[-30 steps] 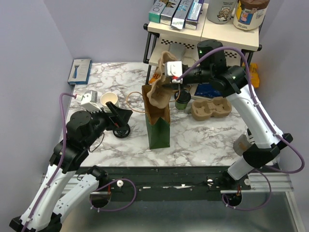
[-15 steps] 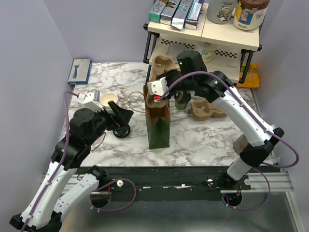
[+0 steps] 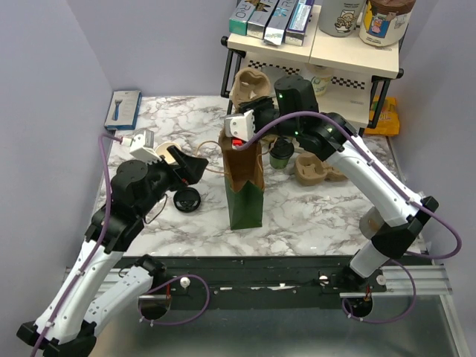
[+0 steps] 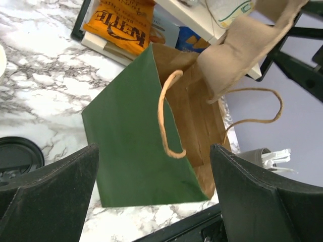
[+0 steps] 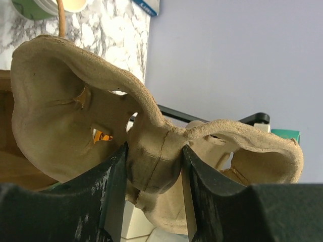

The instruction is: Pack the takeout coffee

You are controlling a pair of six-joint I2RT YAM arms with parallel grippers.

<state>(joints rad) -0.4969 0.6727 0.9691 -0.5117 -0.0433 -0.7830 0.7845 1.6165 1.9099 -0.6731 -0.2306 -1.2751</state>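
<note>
Now: carrier-into-bag step, as I judge it. The right pincer (image 5: 154, 174) is clamped on the middle ridge of a brown pulp carrier (image 5: 75, 101), which it holds over the open mouth of the green paper bag (image 3: 244, 195).

To do it well:
- Turn the carrier edge-on so it slips between the bag walls.
- Keep it off the bag's rim.
- Lower slowly; the bag stands free and could tip.

The left pincer (image 3: 192, 165) gapes wide. It holds nothing and touches nothing that I can see, and hangs just left of the bag.

The open dark-green cup (image 3: 165, 151) stands on the table (image 3: 312, 212) just behind that pincer, partly hidden. The black lid (image 3: 187, 199) lies apart, nearer the arm bases. A second carrier (image 3: 321, 168) sits right of the bag.
</note>
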